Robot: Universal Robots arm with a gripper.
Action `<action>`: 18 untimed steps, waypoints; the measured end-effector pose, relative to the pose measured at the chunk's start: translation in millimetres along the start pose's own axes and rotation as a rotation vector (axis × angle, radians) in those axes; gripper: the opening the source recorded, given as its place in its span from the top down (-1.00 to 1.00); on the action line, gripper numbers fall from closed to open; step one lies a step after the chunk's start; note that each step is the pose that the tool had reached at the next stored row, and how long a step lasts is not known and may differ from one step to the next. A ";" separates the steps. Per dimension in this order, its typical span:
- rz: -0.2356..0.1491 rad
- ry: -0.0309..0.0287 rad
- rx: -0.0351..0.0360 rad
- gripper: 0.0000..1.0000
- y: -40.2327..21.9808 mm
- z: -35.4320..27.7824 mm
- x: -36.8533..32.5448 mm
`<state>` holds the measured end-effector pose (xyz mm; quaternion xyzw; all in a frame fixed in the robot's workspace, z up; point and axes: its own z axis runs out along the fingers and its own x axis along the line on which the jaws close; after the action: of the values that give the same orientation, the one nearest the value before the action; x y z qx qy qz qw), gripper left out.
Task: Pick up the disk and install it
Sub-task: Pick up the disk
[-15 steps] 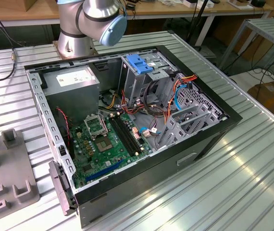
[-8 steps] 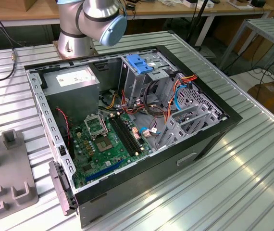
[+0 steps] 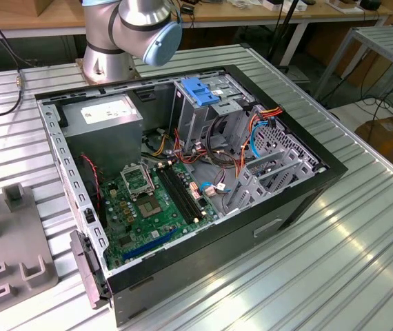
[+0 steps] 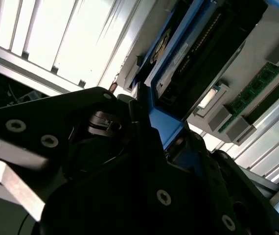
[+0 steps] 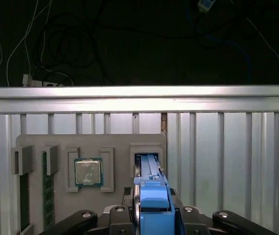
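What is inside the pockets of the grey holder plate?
A processor chip lies in the square pocket, a green memory stick in a narrow one, and the blue-framed disk stands in the last. The claw covers the disk's near end.

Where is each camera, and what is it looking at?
Exterior view: off the arm, looking down into the open black computer case on the ribbed metal table; the arm's silver joint with pale blue cap shows.
First wrist view: on the wrist, looking over the black gripper at the silver disk in its blue plastic frame and the grey holder tray.
Second wrist view: on the wrist, close past the gripper along the disk.
Both wrist views share gripper, disk and tray.
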<state>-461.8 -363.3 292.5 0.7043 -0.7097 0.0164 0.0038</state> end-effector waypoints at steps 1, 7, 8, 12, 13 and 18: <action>-0.001 0.0000 0.0000 0.26 0.0 0.0 0.0; -0.004 -0.0002 0.0003 0.26 0.0 -0.1 0.0; -0.004 -0.0002 0.0003 0.26 0.1 -0.4 0.0; -0.004 -0.0001 0.0001 0.26 -0.1 -5.2 0.1; -0.004 -0.0001 0.0002 0.26 -0.1 -6.4 0.2; -0.004 -0.0001 0.0001 0.26 -0.2 -15.1 0.4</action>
<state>-461.8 -363.3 307.6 0.7058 -0.7082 0.0164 0.0038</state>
